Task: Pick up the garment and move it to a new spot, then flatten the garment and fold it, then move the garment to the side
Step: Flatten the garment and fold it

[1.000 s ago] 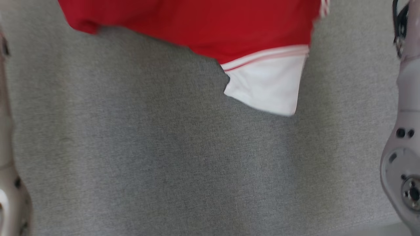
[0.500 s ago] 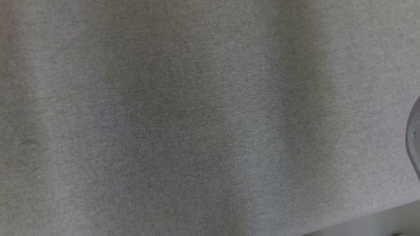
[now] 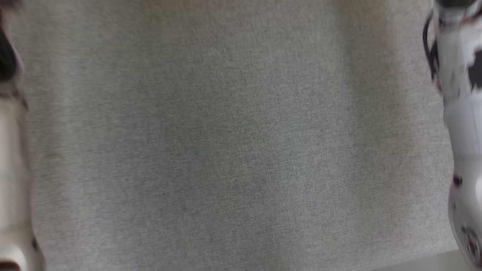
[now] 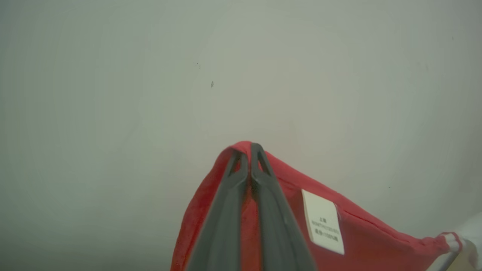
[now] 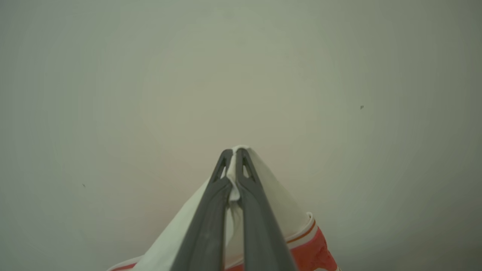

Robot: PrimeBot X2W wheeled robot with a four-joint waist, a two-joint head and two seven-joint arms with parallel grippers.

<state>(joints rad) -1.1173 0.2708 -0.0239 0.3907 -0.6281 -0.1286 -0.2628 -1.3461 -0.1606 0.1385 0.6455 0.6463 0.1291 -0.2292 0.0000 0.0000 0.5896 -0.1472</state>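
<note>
Left gripper and right gripper are clamped tight.

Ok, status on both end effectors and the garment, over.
Left end effector shut on garment, red edge. Right end effector shut on its white section. Grey surface below, nothing seen in the way.

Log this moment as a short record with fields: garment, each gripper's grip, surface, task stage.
garment: red garment with a white section, pinched at two points
left gripper: left gripper shut on a red edge, beside the white care label
right gripper: right gripper shut on the tip of the white section
surface: grey fabric surface in the head view, blurred
stage: garment held by both grippers, not yet flattened or folded
</note>
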